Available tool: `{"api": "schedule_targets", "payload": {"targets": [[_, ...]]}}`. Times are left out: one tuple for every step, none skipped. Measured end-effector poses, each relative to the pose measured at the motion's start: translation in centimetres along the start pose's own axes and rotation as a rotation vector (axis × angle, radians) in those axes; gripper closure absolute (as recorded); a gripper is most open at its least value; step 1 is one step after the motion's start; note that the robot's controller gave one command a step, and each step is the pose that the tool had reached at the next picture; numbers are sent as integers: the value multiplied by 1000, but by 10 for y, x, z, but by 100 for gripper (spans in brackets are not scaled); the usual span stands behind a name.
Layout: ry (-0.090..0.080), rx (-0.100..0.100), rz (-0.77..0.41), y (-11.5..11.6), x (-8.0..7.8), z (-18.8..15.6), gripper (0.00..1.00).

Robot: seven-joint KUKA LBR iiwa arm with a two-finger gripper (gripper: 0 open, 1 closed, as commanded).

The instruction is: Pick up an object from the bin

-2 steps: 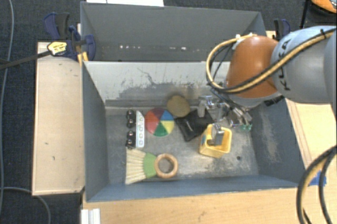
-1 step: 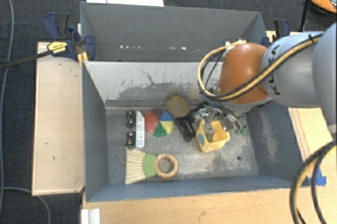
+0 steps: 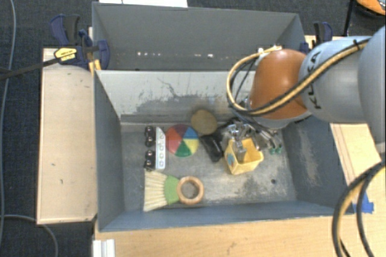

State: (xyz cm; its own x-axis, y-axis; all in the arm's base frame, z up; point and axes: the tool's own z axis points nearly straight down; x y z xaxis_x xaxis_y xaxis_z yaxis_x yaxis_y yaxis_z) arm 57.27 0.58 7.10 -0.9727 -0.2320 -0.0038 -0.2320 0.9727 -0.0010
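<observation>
My gripper hangs low in the right half of the bin, under the arm's orange cover. Right below and touching it in the view is a yellow blocky thing, tilted on the bin floor. Whether the gripper has hold of it I cannot tell. A black oblong thing lies just to the left of the yellow one. Behind that sits a brown round thing.
Further left lie a ball with red, yellow, green and blue segments and a white strip with black knobs. At the front left are a pale brush with a green band and a tan tape ring.
</observation>
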Motion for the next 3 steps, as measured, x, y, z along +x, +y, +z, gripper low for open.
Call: {"api": "schedule_targets", "payload": {"targets": [[-2,0,4,-3,-8,-94,100],[-2,0,3,-3,-8,-94,100],[7,-2,5,-4,-5,-104,100]]}}
